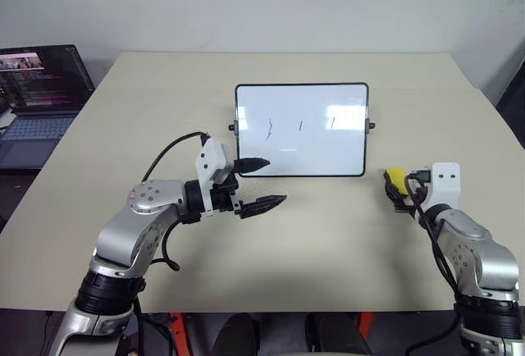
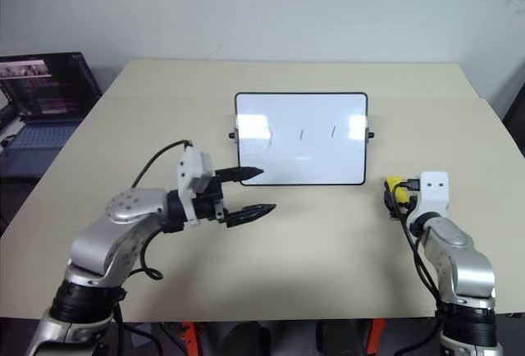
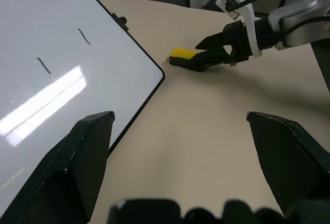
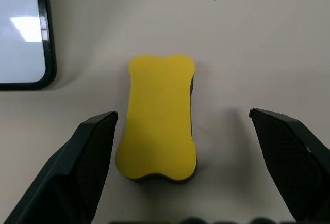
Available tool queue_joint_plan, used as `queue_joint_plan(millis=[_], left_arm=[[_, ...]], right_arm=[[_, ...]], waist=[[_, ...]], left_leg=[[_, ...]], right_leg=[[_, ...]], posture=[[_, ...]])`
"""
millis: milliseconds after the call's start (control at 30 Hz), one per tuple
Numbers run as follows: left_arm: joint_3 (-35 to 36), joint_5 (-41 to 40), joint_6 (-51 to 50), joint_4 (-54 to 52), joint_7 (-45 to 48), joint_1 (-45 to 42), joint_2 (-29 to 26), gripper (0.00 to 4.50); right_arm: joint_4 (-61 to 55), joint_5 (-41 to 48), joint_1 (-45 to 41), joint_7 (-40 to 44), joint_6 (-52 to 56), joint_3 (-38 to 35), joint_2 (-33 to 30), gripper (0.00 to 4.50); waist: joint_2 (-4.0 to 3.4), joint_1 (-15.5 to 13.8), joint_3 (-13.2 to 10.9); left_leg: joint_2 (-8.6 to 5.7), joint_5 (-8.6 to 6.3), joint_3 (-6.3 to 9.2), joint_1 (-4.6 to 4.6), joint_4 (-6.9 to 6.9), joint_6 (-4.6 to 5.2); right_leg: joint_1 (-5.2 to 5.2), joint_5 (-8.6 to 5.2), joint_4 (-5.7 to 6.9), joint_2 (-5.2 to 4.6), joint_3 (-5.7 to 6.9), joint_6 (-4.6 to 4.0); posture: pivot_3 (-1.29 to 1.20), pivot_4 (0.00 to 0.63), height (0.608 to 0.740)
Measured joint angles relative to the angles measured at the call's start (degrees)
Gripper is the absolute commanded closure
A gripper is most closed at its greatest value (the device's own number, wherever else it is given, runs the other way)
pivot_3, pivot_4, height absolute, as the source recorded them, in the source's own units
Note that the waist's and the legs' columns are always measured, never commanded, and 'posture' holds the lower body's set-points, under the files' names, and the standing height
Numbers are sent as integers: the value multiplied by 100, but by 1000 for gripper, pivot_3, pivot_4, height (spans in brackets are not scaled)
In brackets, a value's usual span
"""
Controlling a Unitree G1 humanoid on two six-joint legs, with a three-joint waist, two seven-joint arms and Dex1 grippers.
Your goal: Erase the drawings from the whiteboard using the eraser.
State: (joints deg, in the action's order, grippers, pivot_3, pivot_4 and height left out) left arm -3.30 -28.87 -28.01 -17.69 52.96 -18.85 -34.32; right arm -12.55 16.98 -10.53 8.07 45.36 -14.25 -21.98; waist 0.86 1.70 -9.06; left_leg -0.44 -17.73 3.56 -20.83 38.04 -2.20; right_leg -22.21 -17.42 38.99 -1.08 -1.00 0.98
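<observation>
The whiteboard (image 1: pixel 301 155) lies at the middle of the table, with the drawings (image 1: pixel 300 125), three short dark strokes, in a row across its upper half. Right of the board, the yellow eraser (image 4: pixel 159 115) rests flat on the table, black side down. My right gripper (image 4: pixel 181 114) is open, its fingers to either side of the eraser and touching neither edge. My left gripper (image 1: pixel 261 184) hovers open and holds nothing, just in front of the board's near left corner. The left wrist view shows two strokes (image 3: pixel 44 65) and the eraser (image 3: pixel 183 54) at the right gripper's tips.
A laptop (image 1: pixel 37 102) with a lit screen stands off the table's far left corner. The beige table (image 1: pixel 328 233) stretches bare in front of the board. A black cable (image 1: pixel 168 152) loops from my left wrist.
</observation>
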Motion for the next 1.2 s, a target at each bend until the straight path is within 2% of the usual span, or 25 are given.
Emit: queue_joint_plan(millis=[333,1200], left_arm=[[43,2,-4,-104,-104,44,-120,0],[51,94,70,-102,-82,41,-169,0]], right_arm=[[407,-24,-394,59,-238,86,78,35],[133,8,-146,-191,51,-37,267,35]], waist=[[0,-3,0],[0,0,0]], left_leg=[[0,0,0,-1,-1,0],[0,0,0,0,0,0]], right_leg=[[0,0,-1,0,0,0],[0,0,0,0,0,0]], posture=[[0,150,740],[0,150,740]])
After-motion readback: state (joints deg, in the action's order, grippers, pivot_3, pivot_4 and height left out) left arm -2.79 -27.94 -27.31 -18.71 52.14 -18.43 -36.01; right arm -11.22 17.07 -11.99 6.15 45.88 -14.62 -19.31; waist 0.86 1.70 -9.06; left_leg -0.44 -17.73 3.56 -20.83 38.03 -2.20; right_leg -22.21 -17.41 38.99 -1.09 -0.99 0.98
